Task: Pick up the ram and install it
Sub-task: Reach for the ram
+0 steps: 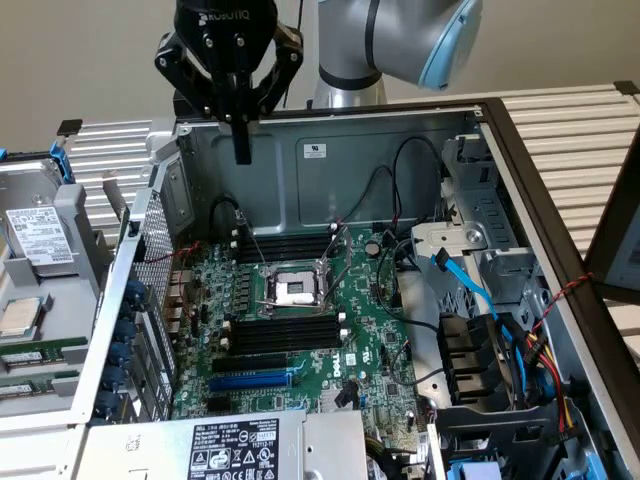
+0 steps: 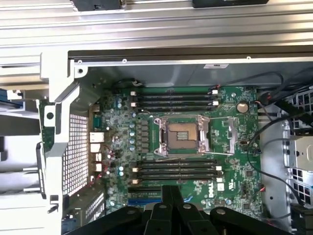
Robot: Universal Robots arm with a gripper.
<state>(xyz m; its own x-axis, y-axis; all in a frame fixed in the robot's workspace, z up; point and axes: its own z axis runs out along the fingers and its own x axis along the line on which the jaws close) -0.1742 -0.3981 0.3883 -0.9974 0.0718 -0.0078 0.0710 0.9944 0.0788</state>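
case (image 1: 300,190): matt grey metal | motherboard (image 1: 375,345): glossy green | hand (image 1: 242,152): matt black

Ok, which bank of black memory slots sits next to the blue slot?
The bank between the CPU socket and blue slot; the other bank lies across the socket.

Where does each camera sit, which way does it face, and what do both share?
Exterior view: off the arm, looking down into the open grey metal computer case; the grey robot arm and black gripper show.
Wrist view: on the wrist, facing down onto the green motherboard; the gripper shows.
Shared: case, motherboard, square silver processor socket.
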